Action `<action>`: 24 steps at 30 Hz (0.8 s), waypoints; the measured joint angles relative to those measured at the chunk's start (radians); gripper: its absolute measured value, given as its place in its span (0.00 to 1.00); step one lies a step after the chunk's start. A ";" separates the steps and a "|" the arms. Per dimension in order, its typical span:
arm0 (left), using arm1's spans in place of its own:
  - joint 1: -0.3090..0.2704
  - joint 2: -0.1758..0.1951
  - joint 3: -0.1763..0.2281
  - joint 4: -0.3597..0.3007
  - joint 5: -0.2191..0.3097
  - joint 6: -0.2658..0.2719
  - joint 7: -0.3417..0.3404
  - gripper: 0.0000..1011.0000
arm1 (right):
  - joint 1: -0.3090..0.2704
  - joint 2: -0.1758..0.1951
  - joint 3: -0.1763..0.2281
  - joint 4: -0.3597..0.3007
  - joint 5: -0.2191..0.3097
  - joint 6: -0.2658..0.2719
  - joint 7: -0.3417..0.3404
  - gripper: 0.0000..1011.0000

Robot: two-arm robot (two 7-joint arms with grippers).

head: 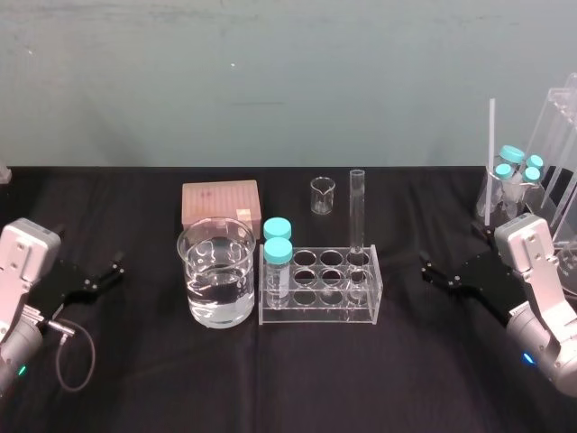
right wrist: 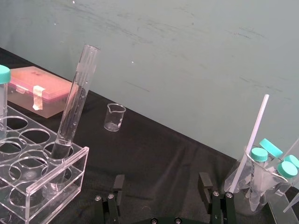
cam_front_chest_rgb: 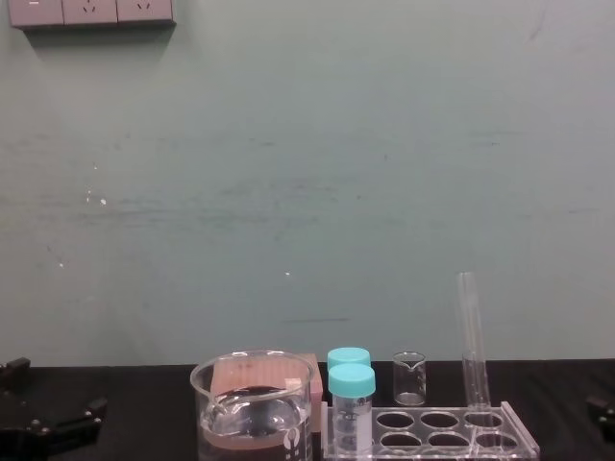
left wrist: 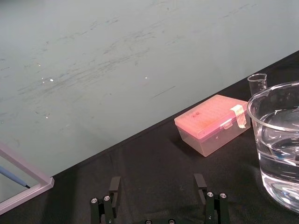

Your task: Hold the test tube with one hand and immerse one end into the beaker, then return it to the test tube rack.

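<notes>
- Since the right gripper [head: 439,273] has its fingers [right wrist: 118,183] spread wide with nothing between them, I'd judge the step in hand is the first reach. It sits low, right of the test tube rack [head: 317,312] and apart from it.
- Left gripper [head: 110,272]: fingers also spread and empty, well left of the rack, beyond the beaker [head: 186,249]. Looks idle.
- Test tube [head: 357,212] stands upright in the rack's back-row hole at its right end, so the right arm is the natural pick.
- Grip the bare glass high above the rack, fingers square to the tube, and close gently. Thin glass, probably slippery.
- Lift straight up until the rounded bottom clears the hole, or the rack may drag.
- Beaker, part-filled with clear liquid, sits just beside the rack's left end. Teal-capped vials [head: 278,253] stand at that end, so carry the tube over them.
</notes>
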 joint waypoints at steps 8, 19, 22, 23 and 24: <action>0.000 0.000 0.000 0.000 0.000 0.000 0.000 0.99 | 0.000 0.000 0.000 0.000 0.000 0.000 0.000 0.99; 0.000 0.000 0.000 0.000 0.000 0.000 0.000 0.99 | 0.000 0.000 0.000 0.000 0.000 0.000 0.000 0.99; 0.000 0.000 0.000 0.000 0.000 0.000 0.000 0.99 | -0.007 0.001 0.013 -0.017 0.010 0.004 0.013 0.99; 0.000 0.000 0.000 0.000 0.000 0.000 0.000 0.99 | -0.010 0.001 0.017 -0.023 0.017 0.007 0.019 0.99; 0.000 0.000 0.000 0.000 0.000 0.000 0.000 0.99 | -0.014 0.001 0.022 -0.030 0.025 0.010 0.025 0.99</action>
